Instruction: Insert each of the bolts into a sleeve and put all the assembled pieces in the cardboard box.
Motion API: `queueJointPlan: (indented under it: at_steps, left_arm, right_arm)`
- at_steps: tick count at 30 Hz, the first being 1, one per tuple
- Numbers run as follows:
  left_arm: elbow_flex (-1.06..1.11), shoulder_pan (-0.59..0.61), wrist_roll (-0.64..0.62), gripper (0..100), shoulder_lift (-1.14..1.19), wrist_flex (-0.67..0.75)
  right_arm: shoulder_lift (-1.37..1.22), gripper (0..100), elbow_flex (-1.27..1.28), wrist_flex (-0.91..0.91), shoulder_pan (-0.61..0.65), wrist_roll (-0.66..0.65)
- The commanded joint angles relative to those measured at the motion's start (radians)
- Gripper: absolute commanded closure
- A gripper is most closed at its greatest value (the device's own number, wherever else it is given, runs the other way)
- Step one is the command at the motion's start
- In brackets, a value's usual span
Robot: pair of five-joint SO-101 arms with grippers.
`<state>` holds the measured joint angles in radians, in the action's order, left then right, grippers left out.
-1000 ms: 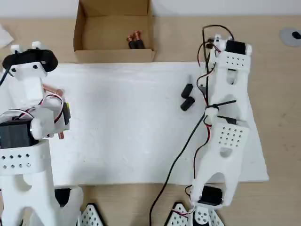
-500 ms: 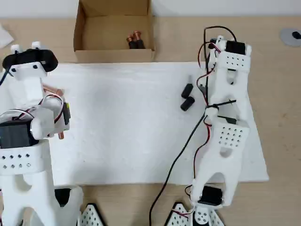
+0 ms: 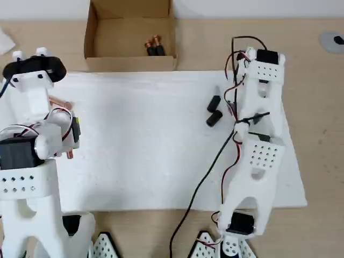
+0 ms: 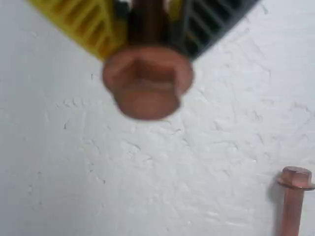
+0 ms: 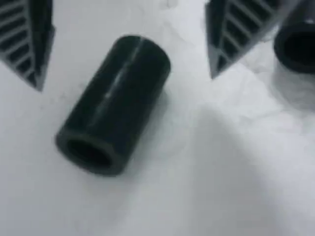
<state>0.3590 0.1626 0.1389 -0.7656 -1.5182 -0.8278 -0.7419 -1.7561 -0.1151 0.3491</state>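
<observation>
Right arm point(image 3: 258, 107) has shifted slightly at upper right. My right gripper point(image 5: 125, 78), fingers wide apart, straddles a sleeve point(image 5: 113, 105) left of frame centre; I should centre before closing. Left gripper point(image 4: 147, 29) clamps a bolt point(image 4: 147, 81).

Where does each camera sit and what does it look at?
High view: above the table, looking down on the cardboard box, white mat and both arms.
Left wrist view: on the left arm, facing the mat past its fingers, shut on a bolt.
Right wrist view: on the right arm, facing its open fingers astride a sleeve.
Shared: high and right wrist views both show two sleeves.
</observation>
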Motion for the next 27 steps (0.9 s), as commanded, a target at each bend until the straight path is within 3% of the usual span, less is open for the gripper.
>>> queueJointPlan:
  at_steps: [1, 27]
  left_arm:
    - [-0.006, -0.014, 0.006, 99, -0.024, 0.015]
    - [-0.005, -0.014, 0.008, 99, -0.024, 0.015]
  right_arm:
    - [0.002, 75.9, 0.008, -0.002, -0.025, 0.034]
    - [0.002, 76.4, 0.002, 0.066, -0.045, 0.284]
